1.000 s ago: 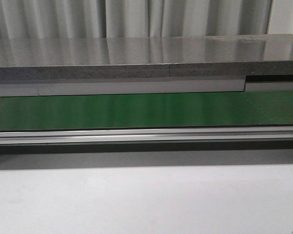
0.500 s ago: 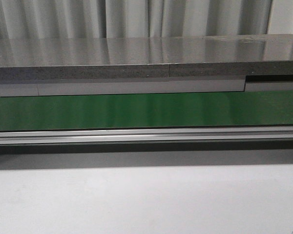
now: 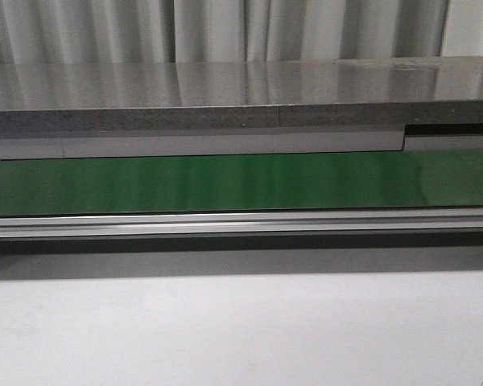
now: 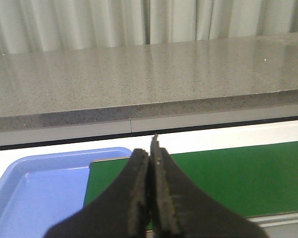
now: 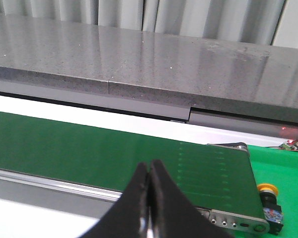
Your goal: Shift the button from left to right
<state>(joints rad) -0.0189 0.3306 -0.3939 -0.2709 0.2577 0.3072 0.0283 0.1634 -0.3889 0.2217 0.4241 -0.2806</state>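
The button [image 5: 268, 198] stands yellow cap up just past the belt's [image 5: 114, 153] end, nearer the right gripper [image 5: 149, 171] than the left gripper [image 4: 150, 158], both of which are closed tight on nothing, neither one touching it.

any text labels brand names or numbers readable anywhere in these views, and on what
None can be read in any view.
Button: the black part under its yellow cap shows small marks, too small and blurred to read.
Conveyor belt, grey stone shelf and blue tray: no print shows.
Left gripper and right gripper: plain black fingers, no marking.
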